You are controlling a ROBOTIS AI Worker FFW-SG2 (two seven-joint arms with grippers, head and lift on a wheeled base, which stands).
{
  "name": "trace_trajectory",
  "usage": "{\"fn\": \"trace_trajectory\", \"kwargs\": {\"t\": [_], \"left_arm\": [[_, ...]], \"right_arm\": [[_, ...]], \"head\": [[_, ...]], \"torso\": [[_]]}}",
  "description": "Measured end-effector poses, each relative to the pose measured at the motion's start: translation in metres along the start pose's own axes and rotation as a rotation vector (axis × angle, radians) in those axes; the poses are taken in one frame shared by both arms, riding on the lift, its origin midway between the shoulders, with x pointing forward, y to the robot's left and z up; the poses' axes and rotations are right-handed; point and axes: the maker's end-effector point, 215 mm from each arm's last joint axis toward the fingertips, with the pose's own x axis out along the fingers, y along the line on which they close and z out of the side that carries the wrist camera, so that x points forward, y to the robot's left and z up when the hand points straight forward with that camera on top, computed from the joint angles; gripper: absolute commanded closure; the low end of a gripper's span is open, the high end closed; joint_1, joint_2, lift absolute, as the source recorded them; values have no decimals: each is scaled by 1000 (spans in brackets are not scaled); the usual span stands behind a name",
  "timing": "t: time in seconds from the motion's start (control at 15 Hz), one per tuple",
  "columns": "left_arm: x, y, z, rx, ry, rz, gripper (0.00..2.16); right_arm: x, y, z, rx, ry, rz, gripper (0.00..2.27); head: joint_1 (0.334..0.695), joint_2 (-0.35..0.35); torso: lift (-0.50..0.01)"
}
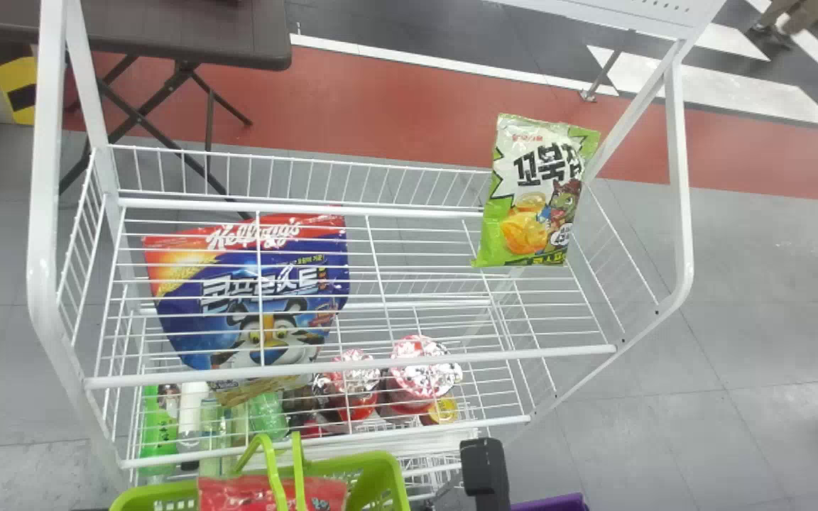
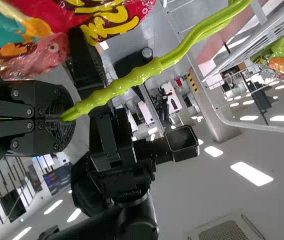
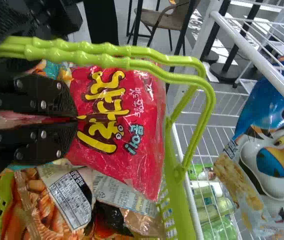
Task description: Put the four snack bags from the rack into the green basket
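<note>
Right now, the red bag is in the right jaws, over the green basket!
And look, the right gripper (image 3: 76, 119) is clenched on one end of that red bag (image 3: 144, 97), its body spreading out just beyond the fingertips, at the lower left of the head view, above another bag (image 3: 54, 200) in the green basket (image 1: 380, 468); the left gripper (image 2: 64, 114) has its jaws pinched around the basket's handles (image 2: 142, 74), close beside. Over on the white rack (image 1: 352, 211), the blue bag (image 1: 196, 319) sits left of centre, the green bag (image 1: 526, 184) upper right, both well apart from the jaws.
</note>
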Motion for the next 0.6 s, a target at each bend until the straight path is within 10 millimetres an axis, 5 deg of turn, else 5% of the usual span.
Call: {"fn": "trace_trajectory", "kwargs": {"t": [0.4,0.6], "left_arm": [[0,-2,-4,-5,1,-3,1902],[0,-3,-5,-4,1,-3,1902]], "right_arm": [[-19,-27,35,-29,-107,-56,70],[-47,-42,92,-113,-289,-112,63]], "head": [[695,-350],[695,-350]], "torso": [[-6],[-6]]}}
